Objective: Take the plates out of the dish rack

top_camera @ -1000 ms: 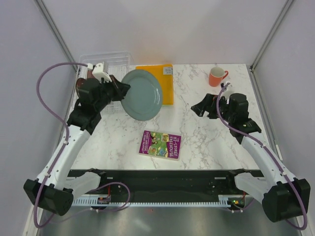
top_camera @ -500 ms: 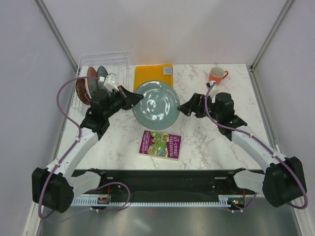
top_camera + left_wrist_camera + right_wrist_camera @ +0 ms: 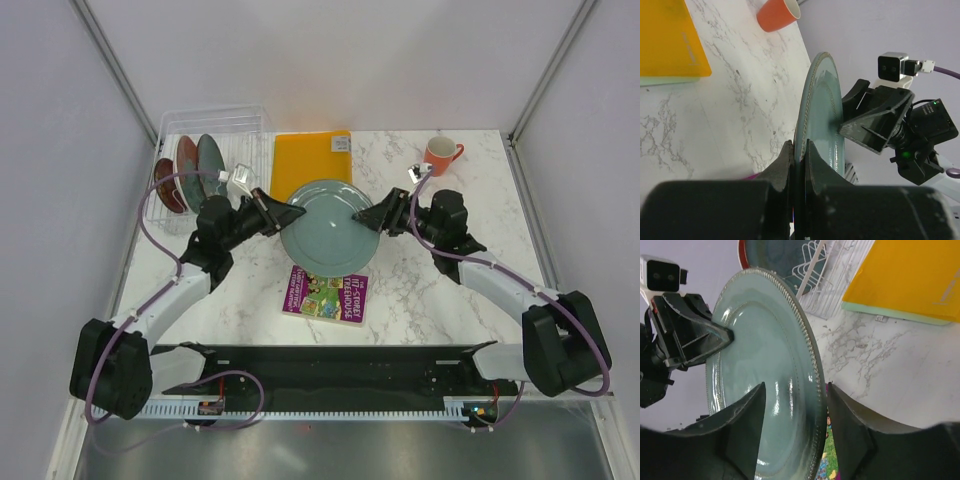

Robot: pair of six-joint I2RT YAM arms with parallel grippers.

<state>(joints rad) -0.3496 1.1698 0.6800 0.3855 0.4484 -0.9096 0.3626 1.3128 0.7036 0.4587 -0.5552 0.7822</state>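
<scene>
A grey-green plate (image 3: 325, 225) hangs tilted over the middle of the table. My left gripper (image 3: 284, 212) is shut on its left rim; in the left wrist view the plate (image 3: 822, 115) stands edge-on between the closed fingers of that gripper (image 3: 799, 150). My right gripper (image 3: 366, 217) straddles the opposite rim. Seen from the right wrist, that gripper (image 3: 795, 395) has one finger on each side of the plate (image 3: 765, 365), with gaps showing, so it is open. Three more plates stand in the dish rack (image 3: 215, 115): dark red (image 3: 165, 185), red with teal (image 3: 185, 158) and dark teal (image 3: 210, 157).
An orange folder (image 3: 312, 158) lies behind the held plate, next to the rack. A picture book (image 3: 325, 293) lies on the marble just under the plate's near edge. An orange mug (image 3: 440, 155) stands at the back right.
My left arm has carried the plate from beside the rack to the table's middle. My right arm has swung left to meet it, and its jaws have narrowed round the rim.
</scene>
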